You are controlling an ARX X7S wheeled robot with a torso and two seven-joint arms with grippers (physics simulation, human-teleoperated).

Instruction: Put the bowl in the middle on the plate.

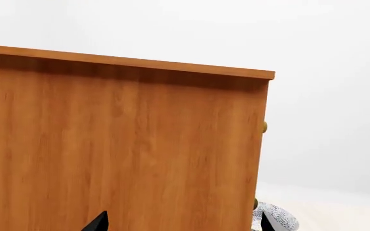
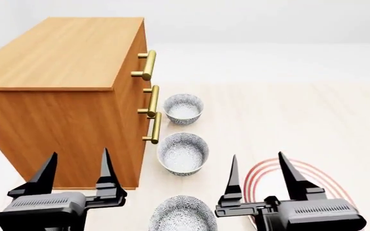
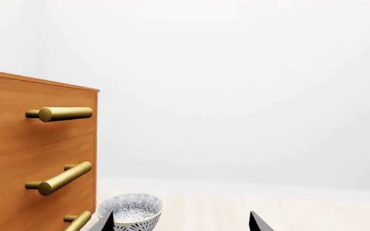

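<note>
Soft, even light is filling all three views, with the pale backgrounds washing out to near white. A dark band of shade is running under the overhanging top of the wooden cabinet (image 1: 121,144) in the upper half of the left wrist view. Edges are looking slightly soft throughout; no glare is showing.

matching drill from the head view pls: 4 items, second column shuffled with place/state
Column one:
1. middle bowl
2. plate
3. cabinet
4. left gripper

Column two:
A. under the right gripper, partly hidden
B. fingers spread, holding nothing
C. between two matching bowls, beside the lowest handle
D. brass handles face the bowls

Pairs: 1-C, 2-A, 3-D, 4-B
</note>
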